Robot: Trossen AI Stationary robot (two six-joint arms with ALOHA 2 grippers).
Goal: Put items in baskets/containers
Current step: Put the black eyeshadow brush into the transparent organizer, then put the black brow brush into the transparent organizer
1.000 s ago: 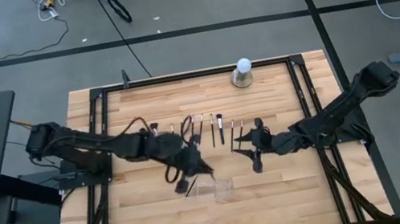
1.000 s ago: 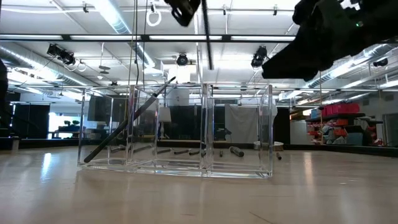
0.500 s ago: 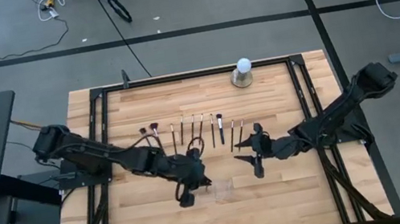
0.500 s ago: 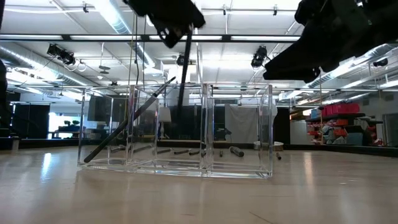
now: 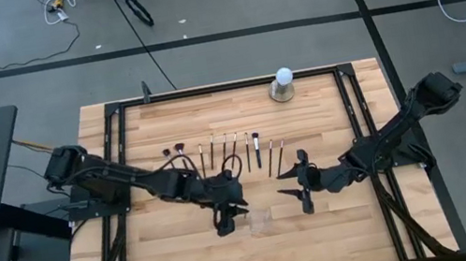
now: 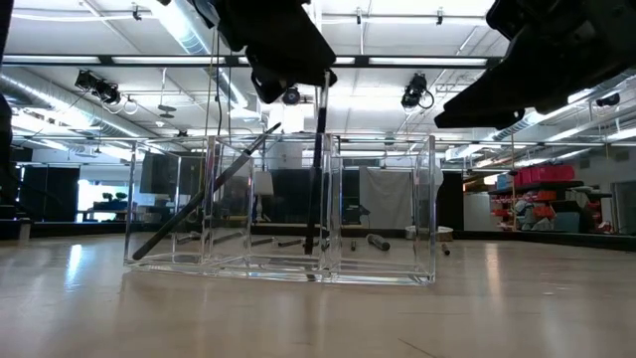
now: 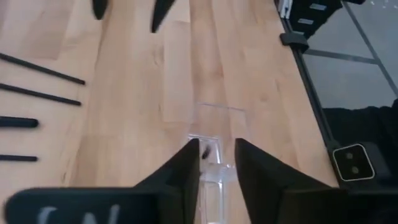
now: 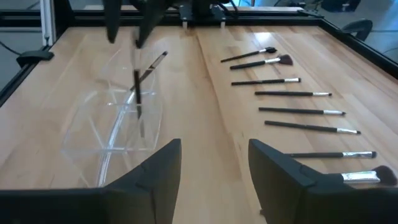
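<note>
A clear compartmented container stands on the wooden table, near the front. My left gripper hangs over it, open. Just under its fingers a dark makeup brush stands almost upright in the middle compartment, lower end at the floor. In the right wrist view the brush is clear of those fingers. Another brush leans slanted in the left compartment. Several brushes lie in a row farther back. My right gripper waits open to the container's right, with nothing between its fingers.
A white ball on a grey base stands at the table's far edge. Black frame rails run along the table's sides. Bare wood lies in front of the container and to its left.
My left gripper has sunk toward the container and rolled, bringing the brush from a slant to nearly upright. The brush has gone down into the middle compartment. The fingers have opened and let it go. My right gripper has drifted a little toward the near edge.
</note>
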